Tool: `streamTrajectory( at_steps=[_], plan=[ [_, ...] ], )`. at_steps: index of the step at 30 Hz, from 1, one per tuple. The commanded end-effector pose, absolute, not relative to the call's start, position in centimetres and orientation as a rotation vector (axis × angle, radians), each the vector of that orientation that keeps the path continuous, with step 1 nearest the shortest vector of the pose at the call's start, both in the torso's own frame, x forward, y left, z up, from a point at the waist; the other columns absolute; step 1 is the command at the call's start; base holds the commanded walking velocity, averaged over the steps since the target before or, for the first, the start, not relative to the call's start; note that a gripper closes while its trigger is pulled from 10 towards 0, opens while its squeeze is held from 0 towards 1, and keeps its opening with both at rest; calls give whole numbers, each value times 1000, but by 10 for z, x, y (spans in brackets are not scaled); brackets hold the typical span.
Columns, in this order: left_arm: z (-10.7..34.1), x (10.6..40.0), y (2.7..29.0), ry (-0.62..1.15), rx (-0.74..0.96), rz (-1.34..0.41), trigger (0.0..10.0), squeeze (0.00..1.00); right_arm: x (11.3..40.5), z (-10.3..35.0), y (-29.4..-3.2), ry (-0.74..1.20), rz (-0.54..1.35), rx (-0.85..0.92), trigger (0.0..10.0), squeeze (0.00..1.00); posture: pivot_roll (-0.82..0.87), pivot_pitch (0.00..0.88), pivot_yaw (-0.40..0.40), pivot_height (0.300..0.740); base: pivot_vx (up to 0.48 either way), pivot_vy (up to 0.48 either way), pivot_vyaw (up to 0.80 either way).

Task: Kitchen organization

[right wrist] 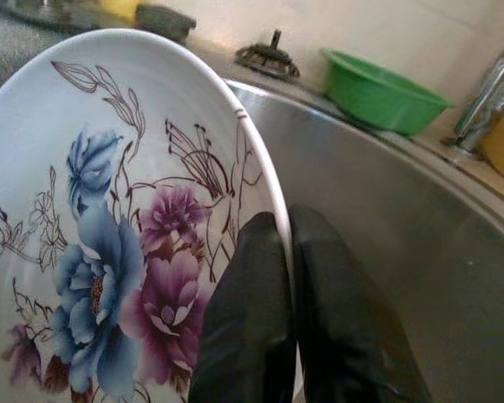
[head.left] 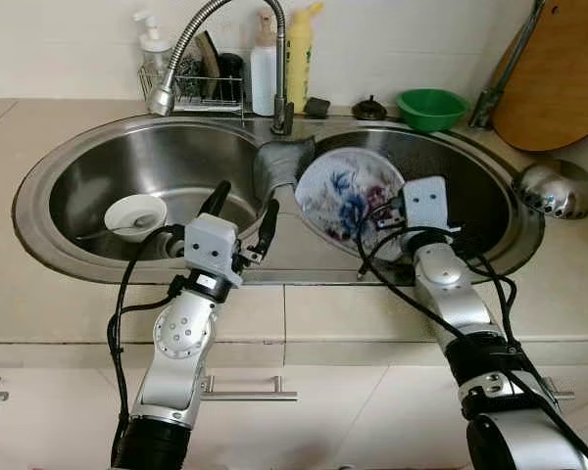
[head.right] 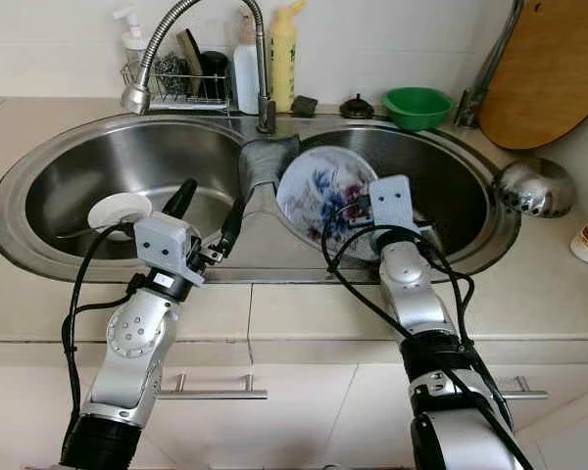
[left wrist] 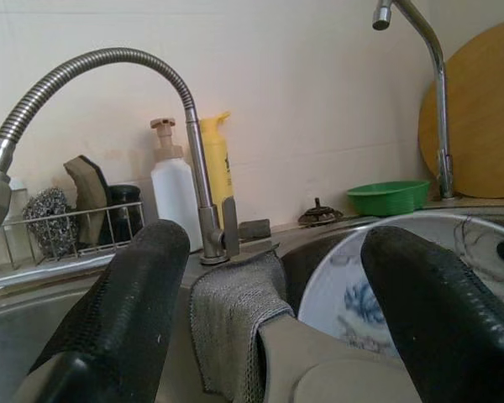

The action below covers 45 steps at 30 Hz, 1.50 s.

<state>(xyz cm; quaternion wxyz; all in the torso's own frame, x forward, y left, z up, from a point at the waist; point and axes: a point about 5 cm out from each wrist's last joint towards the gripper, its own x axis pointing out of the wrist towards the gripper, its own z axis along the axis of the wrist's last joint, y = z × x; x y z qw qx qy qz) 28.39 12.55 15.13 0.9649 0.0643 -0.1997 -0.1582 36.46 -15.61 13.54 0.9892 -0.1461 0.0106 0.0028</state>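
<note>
Pinching the rim of the plate (right wrist: 109, 235), tilted in the right basin (head.left: 480, 196), the right gripper (right wrist: 290, 252) is closed; a thin hold could slip. The left gripper (head.left: 243, 220) hovers open, empty.

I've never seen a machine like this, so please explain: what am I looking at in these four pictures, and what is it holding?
It is a humanoid robot at a double kitchen sink. The two wide pictures come from cameras in its head, looking down at its silver arms. The other two come from cameras on its wrists.

The right gripper has its black fingers shut on the rim of a flowered plate, tilted up in the right basin. The left gripper is open, over the divider near a grey cloth. A white bowl sits in the left basin.
</note>
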Motion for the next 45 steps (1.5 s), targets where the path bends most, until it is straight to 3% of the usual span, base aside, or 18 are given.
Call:
streamTrajectory(
  at_steps=[1,4,5,31,33,45],
  plan=[
    [145,284,124,-369,124,-327,10000,0,365,133,-150,51,49,-316,10000,0,15,0,-67,740,0,0,0],
    [144,284,124,-367,124,-329,10000,0,364,128,-149,72,60,-305,10000,0,15,0,-67,740,0,0,0],
    [144,284,124,-365,125,-329,10000,0,364,128,-149,75,65,-302,10000,1000,15,0,-67,740,0,0,0],
    [140,285,123,-337,132,-333,10000,0,362,125,-150,120,94,-157,10000,1000,12,0,-64,740,0,0,0],
    [140,286,123,-333,129,-326,10000,0,363,143,-150,-10,56,-131,10000,0,15,0,-64,740,0,0,0],
    [153,285,124,-370,134,-329,10000,0,356,182,-147,-287,63,-40,10000,0,26,0,-64,740,0,58,0]
  ],
)
